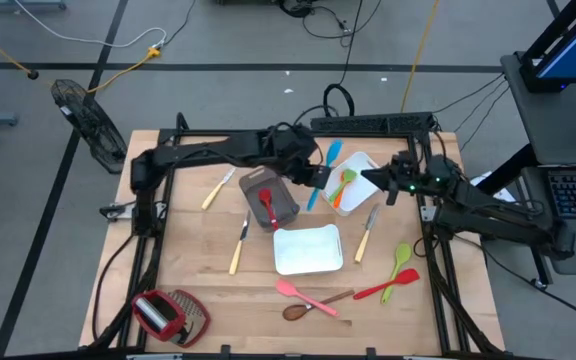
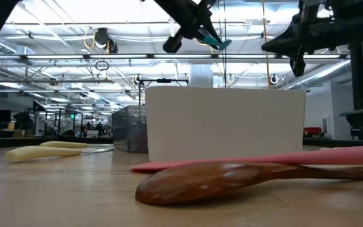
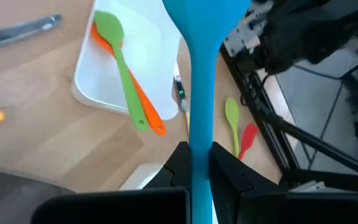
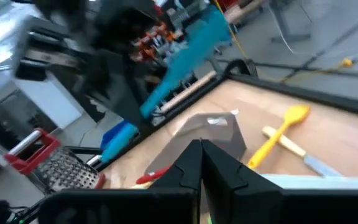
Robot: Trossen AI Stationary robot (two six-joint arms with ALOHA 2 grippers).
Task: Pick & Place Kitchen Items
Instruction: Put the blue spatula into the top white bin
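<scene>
The left gripper (image 3: 194, 165) grips a long blue plastic spatula (image 3: 199, 74) by its handle, held in the air lengthwise over a white rectangular tray (image 3: 104, 93) near the table's far right corner, holding green (image 3: 124, 68) and orange spoons (image 3: 149, 112); the right gripper (image 4: 199, 163), closed and empty, waits just beside it.

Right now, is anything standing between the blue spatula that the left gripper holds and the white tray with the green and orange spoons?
Nothing visible does. The left gripper holds the blue spatula in the air by the white tray, whose part beside the green spoon and orange spoon is bare. The right gripper hovers shut near the tray's right side.
</scene>
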